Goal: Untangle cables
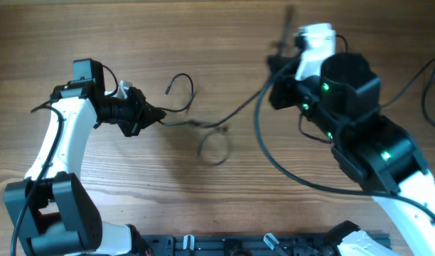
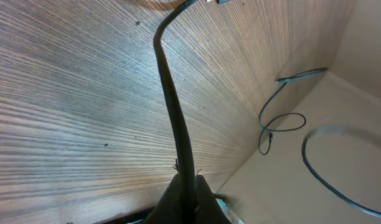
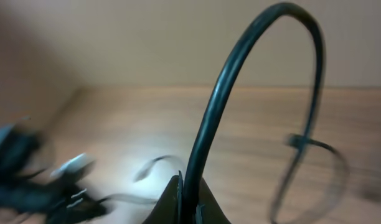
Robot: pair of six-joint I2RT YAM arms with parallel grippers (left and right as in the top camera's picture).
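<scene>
Over wood table (image 1: 217,28): clamping cables (image 1: 203,124) tight in left gripper (image 2: 185,186). Pinching another stretch in right gripper (image 3: 189,196), spanning between both.

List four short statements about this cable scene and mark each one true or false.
1. The left tool is shut on a black cable. True.
2. The right tool hangs open and empty. False: it is shut on an arched cable.
3. In the overhead view, a thin loose loop of cable lies between the two arms. True.
4. The cables sit inside a basket. False: there is no basket, and they lie on or hang over the wooden table.
</scene>
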